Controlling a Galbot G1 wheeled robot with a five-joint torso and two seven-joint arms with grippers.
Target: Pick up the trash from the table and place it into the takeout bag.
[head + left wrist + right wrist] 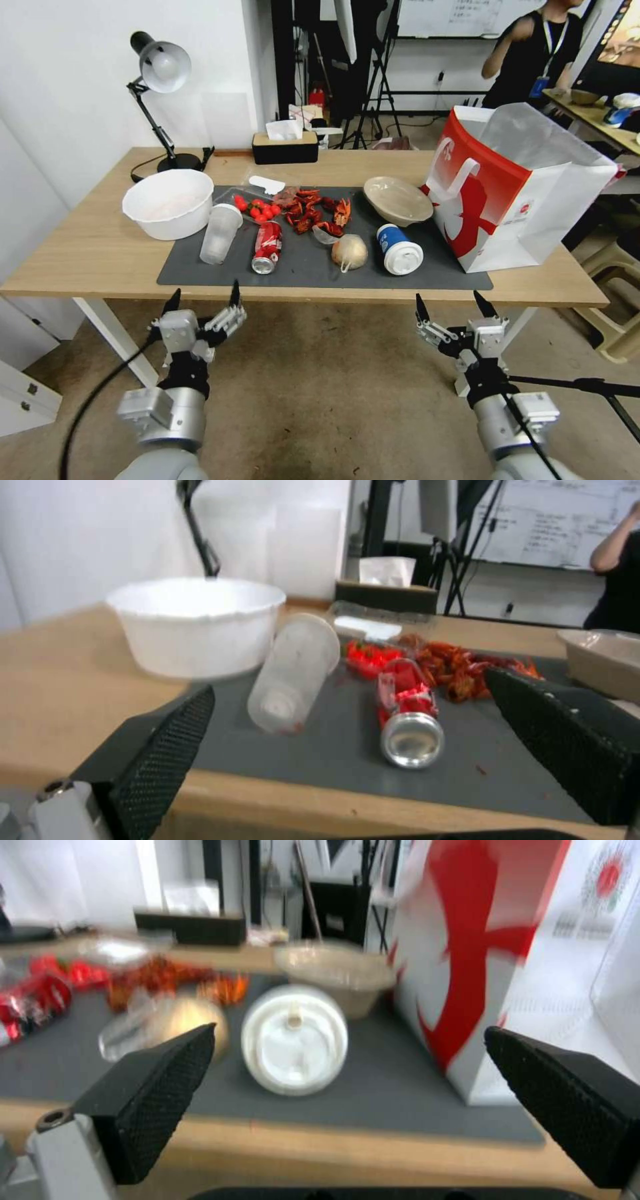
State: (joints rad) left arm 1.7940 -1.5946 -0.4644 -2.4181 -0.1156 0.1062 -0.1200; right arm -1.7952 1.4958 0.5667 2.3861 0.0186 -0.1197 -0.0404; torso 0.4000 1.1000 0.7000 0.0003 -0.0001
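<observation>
head view: the trash sits untouched along our dark grey mat (307, 263), with nothing yet in the takeout bag (513, 200), which stands open at the right end of the table (87, 253). from left to right lie the frosted clear plastic cup (219, 233), the crushed red soda can (267, 247), the small knotted bag (349, 252) and the blue cup with white lid (399, 249), all on their sides except perhaps the knotted bag. behind them are the red crayfish shells (313, 212) and the beige shallow bowl (398, 200), the bowl just beside the bag.

we hold both grippers above table height and in front of the table's near edge. our left gripper (203, 300) has its jaws spread wide and grips nothing; our right gripper (452, 307) is equally spread and empty.

the relation that matters: the soda can lies straight ahead of our left gripper, its long axis running toward us, its silver end facing the left wrist camera (411, 720). the blue cup lies straight ahead of our right gripper, lid toward us (293, 1040), and it is the piece nearest the bag after the bowl. we judge the right arm better placed for the cup, the left for the can and plastic cup.

a white bowl (168, 202) and a desk lamp (160, 87) stand at the far left.
</observation>
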